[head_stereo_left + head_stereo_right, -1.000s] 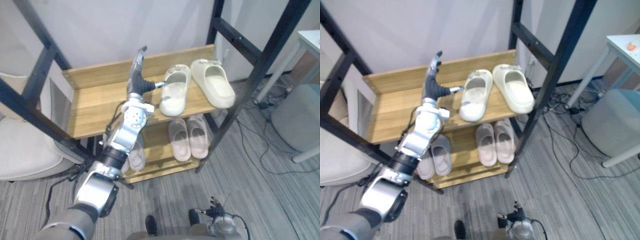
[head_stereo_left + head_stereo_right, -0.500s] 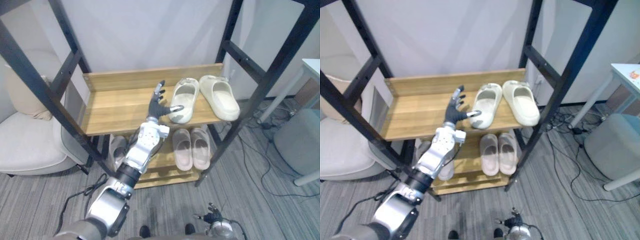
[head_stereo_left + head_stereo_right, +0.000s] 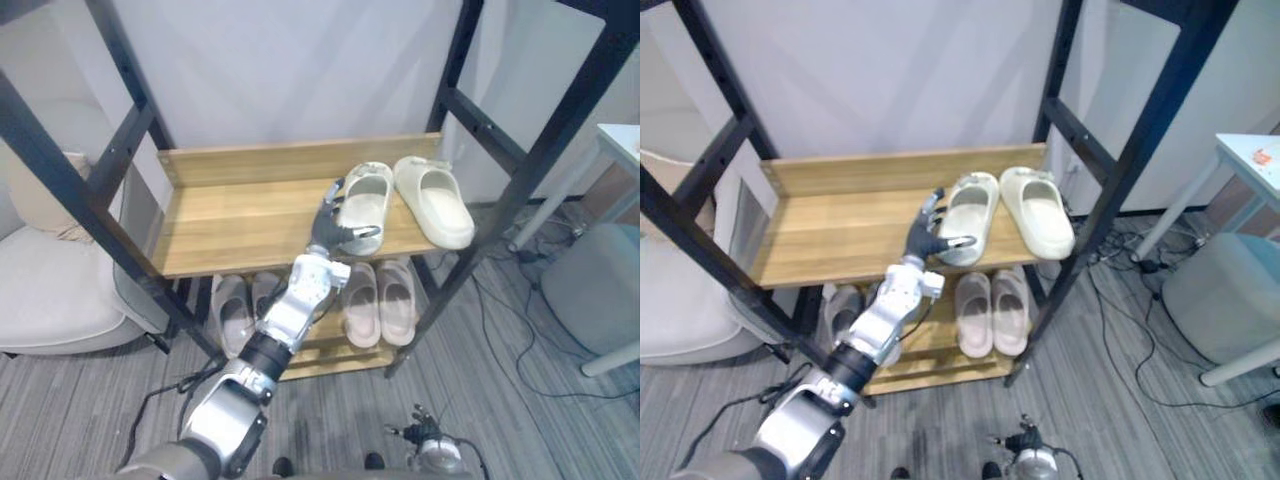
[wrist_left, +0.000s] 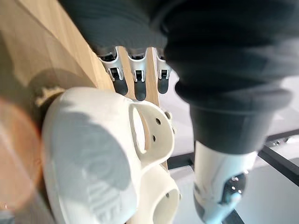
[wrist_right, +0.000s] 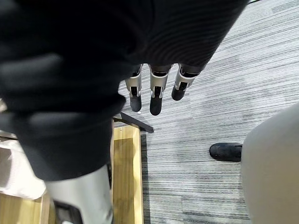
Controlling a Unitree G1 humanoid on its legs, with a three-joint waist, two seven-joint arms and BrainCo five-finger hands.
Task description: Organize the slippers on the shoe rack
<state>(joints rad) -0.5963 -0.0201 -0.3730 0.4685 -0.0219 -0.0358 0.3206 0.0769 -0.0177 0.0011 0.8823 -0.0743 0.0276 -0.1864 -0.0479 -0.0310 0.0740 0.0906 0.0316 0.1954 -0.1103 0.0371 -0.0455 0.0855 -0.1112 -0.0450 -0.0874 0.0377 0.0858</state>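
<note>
Two cream slippers stand side by side at the right end of the upper wooden shelf point(image 3: 230, 215): the left one point(image 3: 367, 198) and the right one point(image 3: 433, 200), toes toward the wall. My left hand point(image 3: 333, 218) lies open on the shelf at the left slipper's heel, its thumb point(image 4: 218, 196) reaching round the heel's edge and its fingers point(image 4: 136, 78) straight beside the slipper point(image 4: 103, 158). My right hand point(image 3: 424, 438) hangs low over the floor, open, with its fingers point(image 5: 154, 95) straight and holding nothing.
On the lower shelf rest a pink pair point(image 3: 381, 300) and a grey pair point(image 3: 232, 310). Black rack posts point(image 3: 512, 170) frame the shelves. A beige armchair point(image 3: 50, 290) stands at the left, a grey pouf point(image 3: 595, 290) and cables at the right.
The view has shifted. My left hand has come down from an upright pose beside the left cream slipper and now lies low at its heel. The right hand stays hanging.
</note>
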